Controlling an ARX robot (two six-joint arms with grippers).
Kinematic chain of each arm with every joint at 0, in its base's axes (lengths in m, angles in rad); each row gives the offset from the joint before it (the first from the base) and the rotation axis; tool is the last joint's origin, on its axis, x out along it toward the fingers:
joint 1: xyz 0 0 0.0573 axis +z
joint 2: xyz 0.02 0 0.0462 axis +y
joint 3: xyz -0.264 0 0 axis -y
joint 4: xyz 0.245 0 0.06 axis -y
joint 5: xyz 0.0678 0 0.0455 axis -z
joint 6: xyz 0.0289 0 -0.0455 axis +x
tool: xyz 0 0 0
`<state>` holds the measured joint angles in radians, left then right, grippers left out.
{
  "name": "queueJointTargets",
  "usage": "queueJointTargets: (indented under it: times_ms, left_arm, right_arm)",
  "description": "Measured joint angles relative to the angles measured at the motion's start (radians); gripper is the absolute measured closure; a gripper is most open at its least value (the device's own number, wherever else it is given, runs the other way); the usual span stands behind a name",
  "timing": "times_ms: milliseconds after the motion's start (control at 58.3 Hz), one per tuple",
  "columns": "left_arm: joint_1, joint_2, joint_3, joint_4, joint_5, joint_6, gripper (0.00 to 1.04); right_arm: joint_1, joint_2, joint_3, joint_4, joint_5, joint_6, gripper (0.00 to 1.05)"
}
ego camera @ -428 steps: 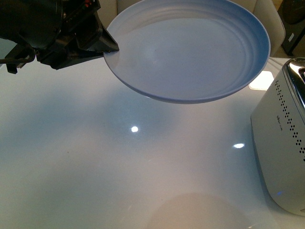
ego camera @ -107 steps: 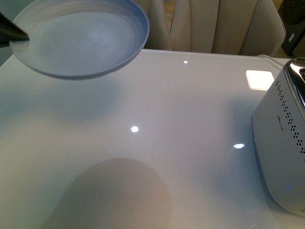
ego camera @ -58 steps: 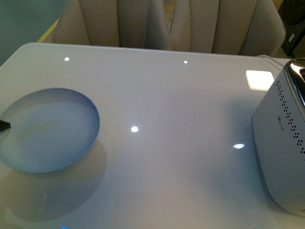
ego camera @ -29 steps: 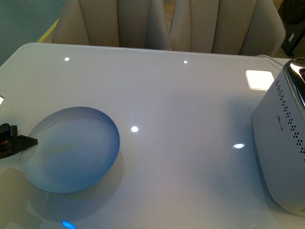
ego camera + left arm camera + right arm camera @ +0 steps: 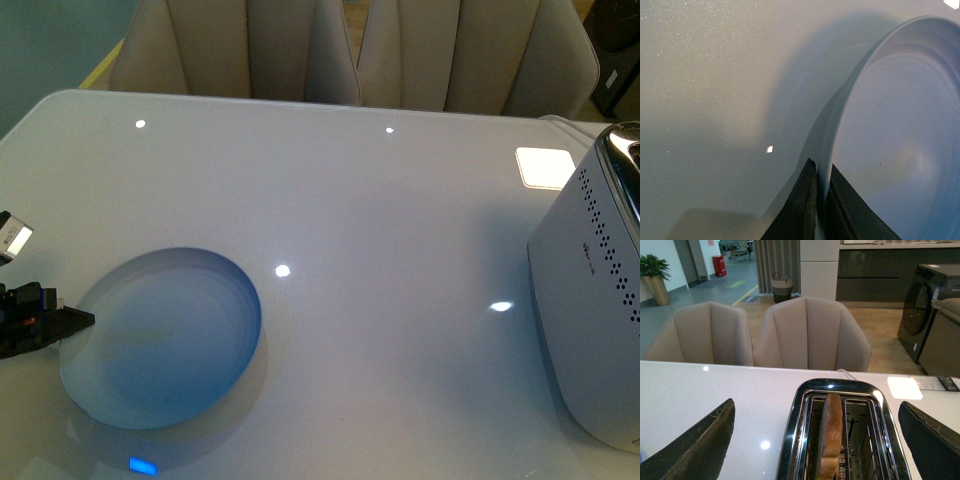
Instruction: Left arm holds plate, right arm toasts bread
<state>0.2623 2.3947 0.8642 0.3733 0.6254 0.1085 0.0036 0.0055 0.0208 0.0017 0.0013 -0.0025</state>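
Plate point(image 5: 165, 345): one, pale blue, low over the white table point(image 5: 380, 220), front-left.
Left gripper point(image 5: 821, 210): jaws pinching the plate's rim.
Right gripper point(image 5: 815, 440): jaws spread wide above the toaster point(image 5: 842, 440).
Bread point(image 5: 831, 432): one slice, upright in a toaster slot.
Chairs point(image 5: 810, 335): two, behind the table.

The white table point(image 5: 380, 230) lies bare across its centre and far edge, giving open passage between the plate point(image 5: 165, 340) at near left and the toaster point(image 5: 595, 300) at the right edge. Two chairs point(image 5: 400, 50) stand behind the far edge. Above the toaster, the bread point(image 5: 831, 432) stands upright in one slot; the adjacent slot is free.
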Motion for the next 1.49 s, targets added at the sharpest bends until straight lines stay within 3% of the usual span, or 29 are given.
queueJointTargets:
  times_ms: [120, 703, 841, 1047, 1338, 1441, 1493]
  left_arm:
    - [-0.004, 0.001, 0.001, 0.001, 0.0, -0.001, 1.0]
    - [0.006, -0.087, -0.012, 0.01, -0.004, 0.006, 0.06]
    - [0.023, -0.212, -0.042, 0.025, -0.014, 0.006, 0.07]
    - [0.012, -0.459, -0.08, 0.073, -0.125, -0.042, 0.07]
    - [-0.147, -0.719, -0.073, 0.067, -0.262, -0.114, 0.07]
    - [-0.187, -0.756, -0.064, 0.07, -0.27, -0.128, 0.07]
    - [-0.203, -0.75, -0.105, 0.234, -0.399, -0.124, 0.14]
  right_arm:
    - [0.0, 0.0, 0.0, 0.0, 0.0, 0.0, 0.09]
    - [0.0, 0.0, 0.0, 0.0, 0.0, 0.0, 0.09]
    - [0.0, 0.0, 0.0, 0.0, 0.0, 0.0, 0.09]
    - [0.0, 0.0, 0.0, 0.0, 0.0, 0.0, 0.09]
    - [0.0, 0.0, 0.0, 0.0, 0.0, 0.0, 0.09]
    - [0.0, 0.0, 0.0, 0.0, 0.0, 0.0, 0.09]
    - [0.0, 0.0, 0.0, 0.0, 0.001, 0.0, 0.09]
